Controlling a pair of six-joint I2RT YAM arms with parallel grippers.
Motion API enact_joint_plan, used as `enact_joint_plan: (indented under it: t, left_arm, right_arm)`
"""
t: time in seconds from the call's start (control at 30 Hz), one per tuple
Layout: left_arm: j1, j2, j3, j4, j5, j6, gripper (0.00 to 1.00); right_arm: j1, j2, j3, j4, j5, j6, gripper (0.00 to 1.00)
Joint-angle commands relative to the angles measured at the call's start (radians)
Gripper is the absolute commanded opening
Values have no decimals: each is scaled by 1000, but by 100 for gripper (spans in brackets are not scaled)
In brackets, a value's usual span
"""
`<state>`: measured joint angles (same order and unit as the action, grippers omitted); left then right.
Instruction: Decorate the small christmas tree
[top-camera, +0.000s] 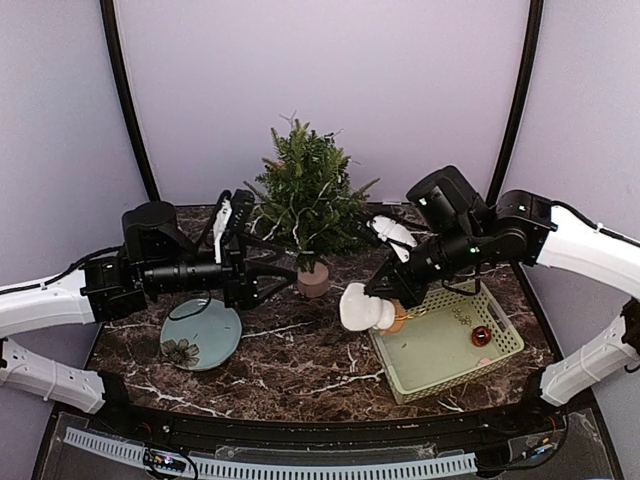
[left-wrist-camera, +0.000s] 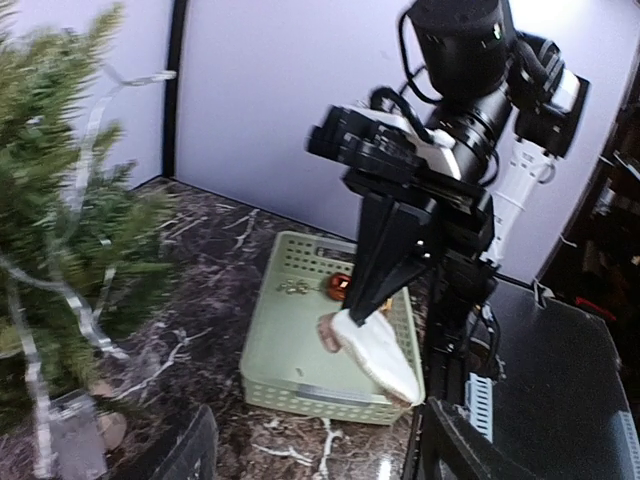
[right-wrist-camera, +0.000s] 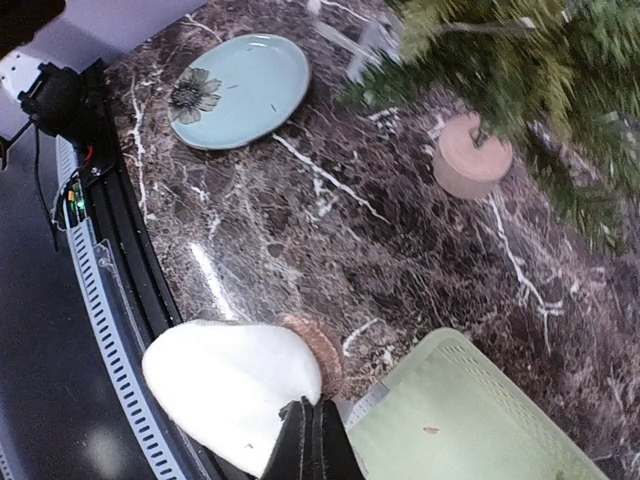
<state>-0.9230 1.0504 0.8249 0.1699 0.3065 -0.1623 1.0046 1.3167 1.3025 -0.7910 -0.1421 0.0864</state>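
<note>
As my right end effector (top-camera: 388, 297) grips a white ornament (top-camera: 362, 308) low to the right of the tree (top-camera: 305, 195), which stands between it and my open left end effector (top-camera: 283, 264), I judge a handover comes next: pass it to my left end effector.

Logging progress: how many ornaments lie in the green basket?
2: a red round one near the basket's right wall, a small gold one farther back. The right arm may hide others.

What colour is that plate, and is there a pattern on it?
Pale blue-green plate with one dark flower near its rim; clearest in the right wrist view.
</note>
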Motion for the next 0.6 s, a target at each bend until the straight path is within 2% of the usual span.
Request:
enact_joint_plan:
  t: [0.0, 0.2, 0.3, 0.4, 0.57]
  left_arm:
    - [-111, 39, 25, -2, 32, 53, 75]
    - [-160, 72, 10, 24, 19, 25, 78]
    - [-162, 63, -22, 79, 31, -36, 79]
    - [-165, 57, -78, 179, 23, -96, 81]
    - [-182, 81, -89, 209, -45, -129, 81]
  right_arm:
    - [128, 62, 113, -29, 95, -79, 0]
    - [229, 129, 212, -53, 254, -133, 0]
    - [252, 144, 236, -48, 330, -140, 0]
    - [264, 130, 233, 1, 357, -147, 0]
    - [277, 106, 228, 74, 360, -162, 0]
